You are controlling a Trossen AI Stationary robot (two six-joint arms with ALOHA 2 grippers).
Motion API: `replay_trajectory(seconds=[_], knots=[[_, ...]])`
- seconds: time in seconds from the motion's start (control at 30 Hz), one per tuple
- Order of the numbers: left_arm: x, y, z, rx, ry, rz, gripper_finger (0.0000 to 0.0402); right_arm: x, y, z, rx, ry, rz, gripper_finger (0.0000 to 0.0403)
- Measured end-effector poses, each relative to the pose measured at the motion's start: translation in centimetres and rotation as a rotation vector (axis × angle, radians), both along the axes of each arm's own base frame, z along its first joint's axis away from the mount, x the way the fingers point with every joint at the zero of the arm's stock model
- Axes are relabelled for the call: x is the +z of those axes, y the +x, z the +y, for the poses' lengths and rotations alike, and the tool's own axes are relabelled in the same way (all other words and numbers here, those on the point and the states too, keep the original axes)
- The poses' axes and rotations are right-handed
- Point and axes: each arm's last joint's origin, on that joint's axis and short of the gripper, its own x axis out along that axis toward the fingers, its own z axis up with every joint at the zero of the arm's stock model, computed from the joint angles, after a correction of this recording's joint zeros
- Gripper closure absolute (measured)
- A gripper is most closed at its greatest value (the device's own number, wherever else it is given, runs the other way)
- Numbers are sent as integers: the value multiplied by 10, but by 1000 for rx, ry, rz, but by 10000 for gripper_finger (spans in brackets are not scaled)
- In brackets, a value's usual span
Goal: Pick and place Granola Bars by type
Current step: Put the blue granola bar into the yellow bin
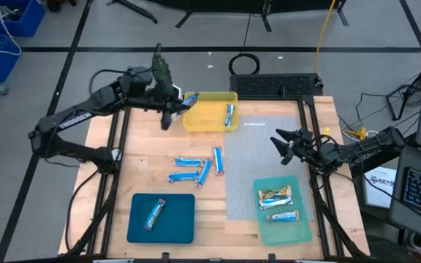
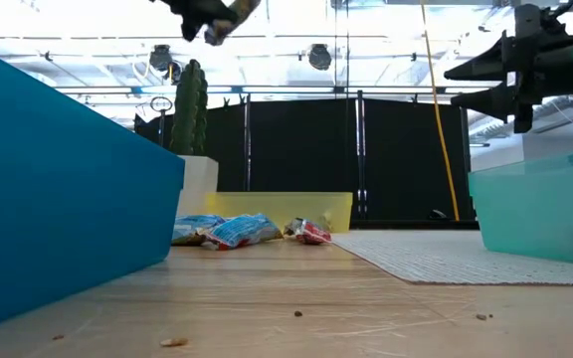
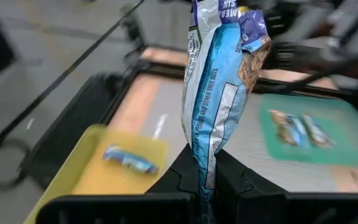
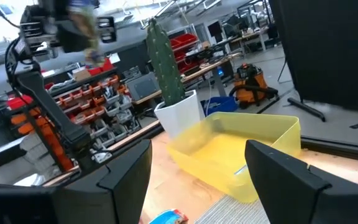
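1. The left gripper [image 1: 174, 106] is hovering at the yellow tray's [image 1: 209, 123] near-left corner, raised well above the table [image 1: 152, 175].
2. Its fingers [image 3: 185, 177] are pinching a blue-and-white bar [image 3: 216, 93] by one end, so the bar is sticking out past the fingertips.
3. One blue bar [image 1: 229, 114] is lying inside the yellow tray, near its right wall.
4. Four loose bars [image 1: 198, 168] are lying on the bare wood in the middle of the table: all blue ones, close together.
5. One blue bar [image 1: 154, 214] is resting in the dark blue tray [image 1: 141, 228] at the front left.
6. Three bars [image 1: 278, 204] are sitting in the light teal tray [image 1: 298, 231] at the front right.
7. The right gripper [image 1: 283, 142] is waiting in the air over the grey mat [image 1: 262, 161], with its fingers [image 4: 278, 171] spread wide and gripping nothing.
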Motion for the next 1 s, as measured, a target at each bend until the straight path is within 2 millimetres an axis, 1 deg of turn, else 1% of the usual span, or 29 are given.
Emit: replay_trajectory(seconds=[0.1, 0.33, 0.53, 0.8, 1.0], knots=[[-7, 5, 11, 117, -62, 24, 385, 0, -1, 0, 16, -4, 4, 151], [-20, 19, 40, 343, -221, -18, 385, 0, 0, 0, 25, -3, 0, 151], [-38, 37, 58, 475, -359, -46, 385, 0, 0, 0, 25, -3, -1, 151], [-60, 57, 67, 656, -403, -44, 385, 0, 0, 0, 25, -3, -1, 151], [-66, 71, 62, 762, -396, -94, 385, 0, 0, 0, 25, -3, -1, 151]])
